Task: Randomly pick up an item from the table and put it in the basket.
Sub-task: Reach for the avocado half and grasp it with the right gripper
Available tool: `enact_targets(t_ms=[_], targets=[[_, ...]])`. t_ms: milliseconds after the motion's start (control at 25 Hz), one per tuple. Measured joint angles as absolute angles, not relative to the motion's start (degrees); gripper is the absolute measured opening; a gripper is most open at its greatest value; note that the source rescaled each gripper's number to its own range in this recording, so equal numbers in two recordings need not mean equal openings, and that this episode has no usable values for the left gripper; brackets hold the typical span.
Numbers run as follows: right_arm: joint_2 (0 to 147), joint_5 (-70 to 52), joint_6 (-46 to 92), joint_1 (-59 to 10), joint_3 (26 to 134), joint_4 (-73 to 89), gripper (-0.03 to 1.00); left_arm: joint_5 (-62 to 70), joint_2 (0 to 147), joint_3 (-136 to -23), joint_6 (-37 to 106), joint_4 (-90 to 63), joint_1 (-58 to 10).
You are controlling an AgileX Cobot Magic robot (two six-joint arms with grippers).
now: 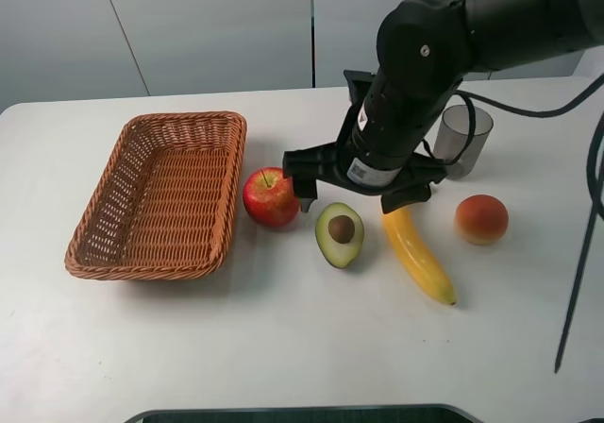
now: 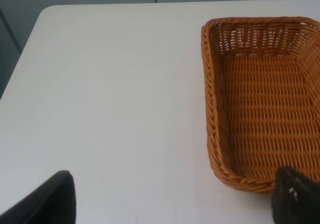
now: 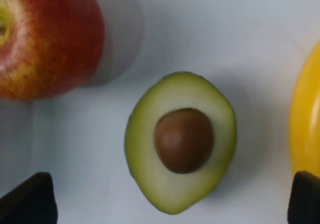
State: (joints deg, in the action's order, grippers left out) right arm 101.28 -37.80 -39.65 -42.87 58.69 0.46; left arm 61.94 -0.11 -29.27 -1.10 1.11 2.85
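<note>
The halved avocado [image 1: 340, 234] lies cut side up, brown pit showing, on the white table [image 1: 283, 347] between a red apple and a banana. My right gripper [image 1: 351, 201] is open and empty, hovering just above and slightly behind the avocado. In the right wrist view the avocado [image 3: 182, 144] sits between the spread fingertips [image 3: 30, 201] of the gripper [image 3: 167, 204]. The wicker basket [image 1: 231, 159] stands empty at the left. My left gripper [image 2: 172, 199] is open and empty above the bare table near the basket's [image 2: 212, 109] corner; this arm is out of the high view.
The red apple [image 1: 271, 196] sits next to the basket's right side, close to the right gripper's left finger. The yellow banana [image 1: 418, 253] lies right of the avocado. An orange-red round fruit [image 1: 481, 219] and a grey translucent cup [image 1: 464, 140] stand further right.
</note>
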Motion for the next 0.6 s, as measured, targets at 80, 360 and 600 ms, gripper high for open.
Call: enact_targets(t_ms=[80, 360, 600], targets=[[102.36, -36.52, -41.29, -43.52, 58.72, 0.00, 1.00, 61.94, -0.11, -29.27, -1.10, 1.11, 2.85], [106.85, -35.51, -44.49, -43.90, 60.55, -2.41, 1.00, 61.94, -0.11, -29.27, -1.10, 1.11, 2.85], [109.57, -35.97, -44.73, -43.90, 62.82, -2.55, 1.00, 61.94, -0.11, -29.27, -1.10, 1.11, 2.85]])
